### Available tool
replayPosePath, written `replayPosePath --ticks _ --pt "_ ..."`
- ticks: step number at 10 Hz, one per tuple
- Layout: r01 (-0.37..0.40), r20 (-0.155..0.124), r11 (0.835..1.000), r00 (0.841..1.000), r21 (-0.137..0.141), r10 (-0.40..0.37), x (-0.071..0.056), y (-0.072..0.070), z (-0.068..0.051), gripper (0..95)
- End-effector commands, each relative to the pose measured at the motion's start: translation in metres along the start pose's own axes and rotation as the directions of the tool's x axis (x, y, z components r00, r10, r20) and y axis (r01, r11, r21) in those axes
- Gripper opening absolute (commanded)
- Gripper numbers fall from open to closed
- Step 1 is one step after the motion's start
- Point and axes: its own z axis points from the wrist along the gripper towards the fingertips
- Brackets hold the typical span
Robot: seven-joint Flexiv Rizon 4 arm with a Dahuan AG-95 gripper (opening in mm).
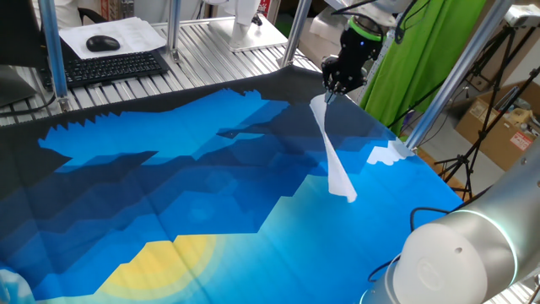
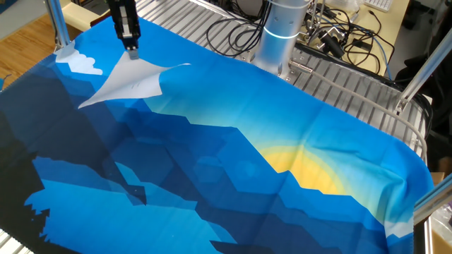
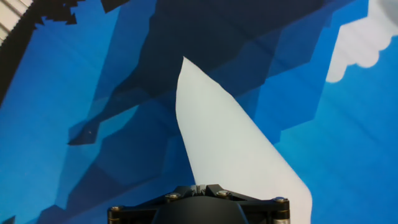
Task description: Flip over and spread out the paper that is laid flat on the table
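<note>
Hanging from the gripper [image 1: 331,93] by one edge, the paper [image 1: 335,156] is lifted off the table [image 1: 169,194] at the top and droops down under the fingers, so the sheet sits directly below the hand. From one fixed view it looks like a narrow white strip running from the fingertips down toward the cloth, with its low end near the small white patch [image 1: 386,154]. From the other fixed view the gripper [image 2: 132,51] has the top edge pinched and the paper [image 2: 131,81] fans out wide below it, one corner stretching out over the blue, the opposite low corner down by the dark navy area of the table [image 2: 233,176]. Whether that low corner actually touches the cloth, can't tell for sure. In the hand view the paper [image 3: 227,140] comes straight out from between the fingers and tapers to a point over the table [image 3: 74,93], blank white face showing. Fingers are closed tight on the sheet, no gap visible
</note>
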Motion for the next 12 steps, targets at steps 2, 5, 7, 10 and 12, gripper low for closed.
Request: replayPosePath --ticks 2,5,7,10,12 --pt "0.137 0.068 0.978 0.987 0.158 -0.149 0.0002 -0.0005 -0.0003 0.0" --pt "0.181 0.063 0.966 0.979 0.185 -0.196 0.0002 -0.0005 -0.0003 0.0" --pt "0.259 0.033 0.952 0.963 0.163 -0.267 0.0002 -0.0005 -0.0003 0.0" --pt "0.330 -0.007 0.934 0.943 0.137 -0.332 0.0002 -0.0005 -0.0003 0.0" --pt "0.258 -0.008 0.957 0.966 0.135 -0.260 0.0002 -0.0005 -0.0003 0.0"
